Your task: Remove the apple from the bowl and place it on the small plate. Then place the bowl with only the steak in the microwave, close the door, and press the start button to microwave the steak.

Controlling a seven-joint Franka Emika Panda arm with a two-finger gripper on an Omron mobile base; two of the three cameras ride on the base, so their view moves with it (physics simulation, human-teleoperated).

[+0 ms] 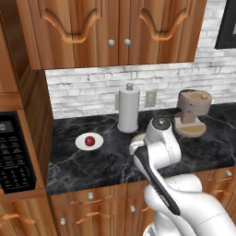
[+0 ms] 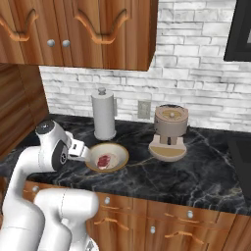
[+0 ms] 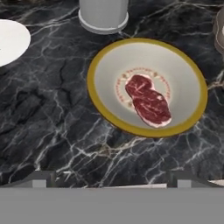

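With the apple (image 1: 90,140) sitting on the small plate (image 1: 83,144), the wide-open gripper (image 3: 111,177) is hovering beside the bowl (image 3: 97,72). Its jaws should be straddling the near rim squarely, lifting level so the steak (image 3: 148,100) isn't sliding.

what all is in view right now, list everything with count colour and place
small round dark-red apple: one, on the small plain white plate, left on the counter
shallow tan-rimmed bowl: one, pale inside, beside the plate
flat marbled red steak: one, alone in the bowl
white paper towel roll: one, upright behind the bowl
tan coffee machine: one, right of the roll
black microwave keypad: one, far left
black marble counter: one
white arm's pincer: one, open, above the counter near the bowl
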